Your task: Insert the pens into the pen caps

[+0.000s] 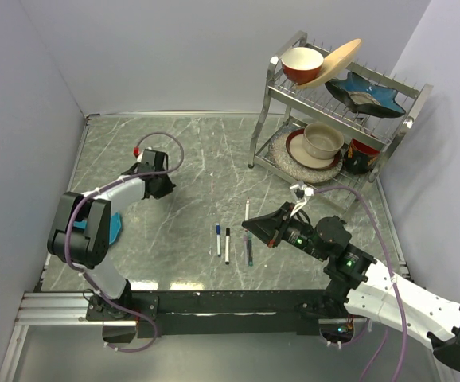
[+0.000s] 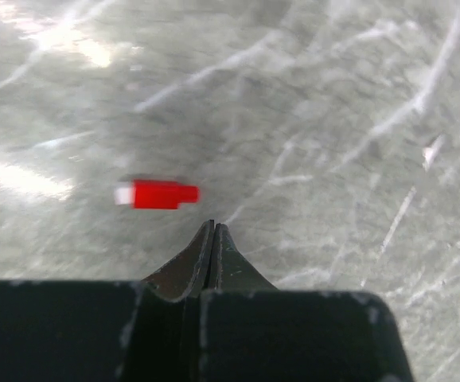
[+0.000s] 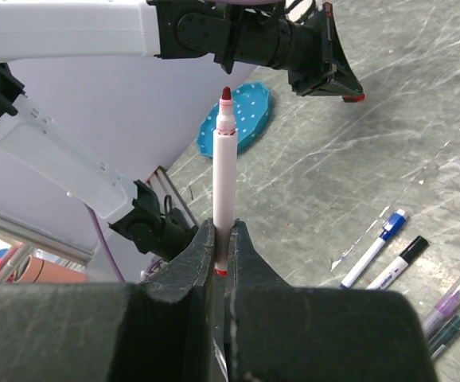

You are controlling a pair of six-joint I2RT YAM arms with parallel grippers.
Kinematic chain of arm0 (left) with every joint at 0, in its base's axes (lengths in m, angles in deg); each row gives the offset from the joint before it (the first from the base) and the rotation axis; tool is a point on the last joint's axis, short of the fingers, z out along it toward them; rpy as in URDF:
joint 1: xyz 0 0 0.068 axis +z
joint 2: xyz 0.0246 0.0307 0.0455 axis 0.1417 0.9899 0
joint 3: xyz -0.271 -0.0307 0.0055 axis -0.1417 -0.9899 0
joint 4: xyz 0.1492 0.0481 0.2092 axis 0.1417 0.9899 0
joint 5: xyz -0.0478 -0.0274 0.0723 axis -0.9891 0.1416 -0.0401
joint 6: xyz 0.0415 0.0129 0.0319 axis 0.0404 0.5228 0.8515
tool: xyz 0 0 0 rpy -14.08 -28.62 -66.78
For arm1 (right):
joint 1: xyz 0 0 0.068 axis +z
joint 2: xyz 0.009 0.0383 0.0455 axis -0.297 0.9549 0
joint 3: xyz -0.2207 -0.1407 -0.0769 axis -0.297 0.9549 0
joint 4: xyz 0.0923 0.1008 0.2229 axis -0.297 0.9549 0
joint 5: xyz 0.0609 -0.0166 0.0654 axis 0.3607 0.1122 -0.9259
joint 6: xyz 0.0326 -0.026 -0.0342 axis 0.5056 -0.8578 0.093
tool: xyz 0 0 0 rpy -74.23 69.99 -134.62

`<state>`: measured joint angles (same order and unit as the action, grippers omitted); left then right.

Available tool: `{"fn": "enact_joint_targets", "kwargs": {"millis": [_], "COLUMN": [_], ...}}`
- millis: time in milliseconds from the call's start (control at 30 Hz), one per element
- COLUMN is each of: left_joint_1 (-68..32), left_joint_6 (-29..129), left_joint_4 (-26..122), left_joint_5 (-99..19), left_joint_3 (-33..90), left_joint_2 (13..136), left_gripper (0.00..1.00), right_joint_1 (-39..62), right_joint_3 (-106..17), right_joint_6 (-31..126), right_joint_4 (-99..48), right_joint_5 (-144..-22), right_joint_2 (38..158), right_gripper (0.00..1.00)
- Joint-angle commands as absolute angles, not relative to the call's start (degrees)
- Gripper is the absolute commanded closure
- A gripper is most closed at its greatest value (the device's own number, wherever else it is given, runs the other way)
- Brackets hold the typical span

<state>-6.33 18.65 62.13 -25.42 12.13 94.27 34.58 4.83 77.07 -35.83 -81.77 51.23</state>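
My right gripper is shut on a white pen with a bare red tip, held up off the table; it shows in the top view ahead of that gripper. A red cap lies on the table just beyond and left of my left gripper, which is shut and empty. In the top view the cap is at the left gripper's tip. A blue-capped pen, a black-capped pen and a dark teal pen lie side by side at centre front.
A metal dish rack with bowls and plates stands at the back right. A blue plate with white dots lies by the left arm's base. Walls close the table on the left, back and right.
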Motion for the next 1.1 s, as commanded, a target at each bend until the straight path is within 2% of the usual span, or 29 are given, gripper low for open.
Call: {"fn": "enact_joint_targets", "kwargs": {"millis": [0,33,133,267,367,700,833,1067], "left_joint_1": [-6.4,-6.4,-6.4,-6.5,-6.5,-6.4,-6.4,-6.4], "left_joint_6": [11.0,7.7,-3.9,-13.2,-17.1,-25.9,-26.8,-30.5], "left_joint_4": [68.5,71.5,79.9,89.2,92.1,90.8,91.7,94.6], "left_joint_5": [-16.7,-11.7,-7.8,-9.7,-11.7,-14.3,-14.0,-12.5], "left_joint_3": [15.1,16.7,19.0,24.5,28.0,32.4,34.4,35.3], "left_joint_2": [90.9,90.7,90.4,94.7,97.9,103.9,106.0,107.6], "left_gripper": [0.99,0.99,0.98,0.86,0.85,0.78,0.65,0.64], "right_joint_1": [34.4,34.4,34.4,34.5,34.4,34.4,34.3,34.4], "right_joint_3": [4.8,4.8,4.8,4.9,4.8,4.3,3.9,3.2], "right_joint_6": [77.8,77.7,78.0,78.1,78.1,76.4,75.5,74.0], "right_joint_4": [-36.9,-36.8,-36.5,-36.8,-36.8,-34.6,-33.3,-31.9], "right_joint_5": [-82.5,-82.4,-82.2,-82.2,-82.2,-80.3,-79.7,-78.6], "right_joint_2": [49.8,49.6,49.1,49.0,49.2,47.6,47.0,46.2], "right_gripper": [1.00,1.00,1.00,1.00,1.00,1.00,1.00,1.00]}}
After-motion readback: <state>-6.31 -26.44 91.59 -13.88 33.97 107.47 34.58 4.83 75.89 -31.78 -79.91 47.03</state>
